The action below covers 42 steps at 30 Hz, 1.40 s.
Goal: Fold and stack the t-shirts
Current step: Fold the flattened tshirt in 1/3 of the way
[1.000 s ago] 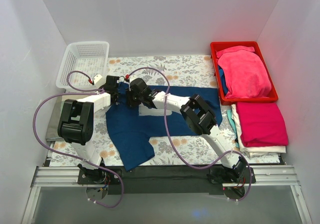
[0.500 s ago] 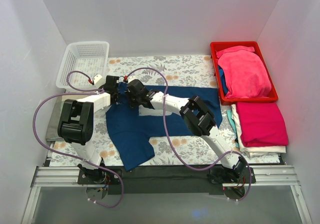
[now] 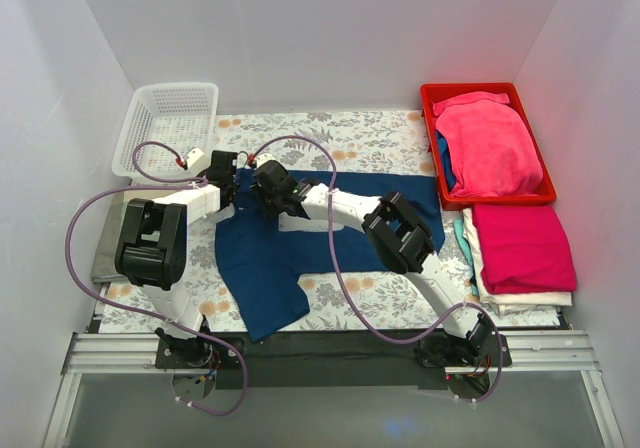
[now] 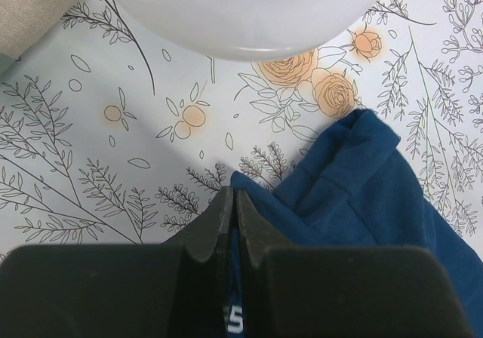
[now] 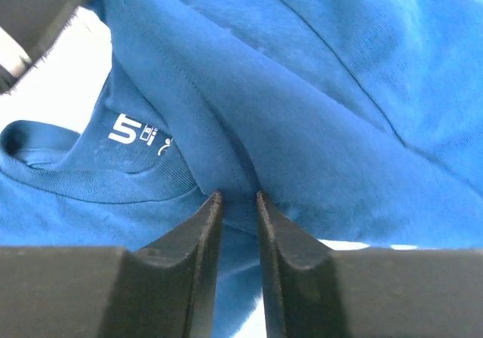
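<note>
low and inward, left fingers (image 4: 205, 232), right fingers (image 5: 198, 241) tight on navy t-shirt (image 3: 268, 280)

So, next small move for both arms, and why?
Probably lift both together a little: the left end effector and right end effector each pinch the navy blue cloth t-shirt near its collar, while its body lies spread out.
</note>
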Each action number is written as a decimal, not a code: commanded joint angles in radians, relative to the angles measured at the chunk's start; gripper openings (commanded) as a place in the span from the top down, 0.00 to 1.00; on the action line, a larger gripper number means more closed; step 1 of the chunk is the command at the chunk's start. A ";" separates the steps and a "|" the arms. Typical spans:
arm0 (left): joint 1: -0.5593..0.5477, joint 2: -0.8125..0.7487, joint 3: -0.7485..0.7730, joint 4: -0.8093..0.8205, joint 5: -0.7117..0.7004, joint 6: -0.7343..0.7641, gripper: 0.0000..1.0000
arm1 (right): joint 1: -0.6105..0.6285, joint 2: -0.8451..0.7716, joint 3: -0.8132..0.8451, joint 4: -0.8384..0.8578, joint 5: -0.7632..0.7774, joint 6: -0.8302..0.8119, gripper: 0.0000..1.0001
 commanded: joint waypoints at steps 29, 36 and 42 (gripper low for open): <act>0.021 -0.088 0.109 0.020 0.002 0.010 1.00 | 0.011 -0.052 0.086 -0.112 0.142 -0.132 0.62; 0.021 -0.120 0.107 0.031 0.001 0.014 1.00 | 0.011 -0.038 0.099 -0.109 0.096 -0.121 0.61; 0.021 -0.102 0.125 0.032 0.013 0.034 1.00 | 0.012 -0.024 0.100 -0.085 0.046 -0.102 0.59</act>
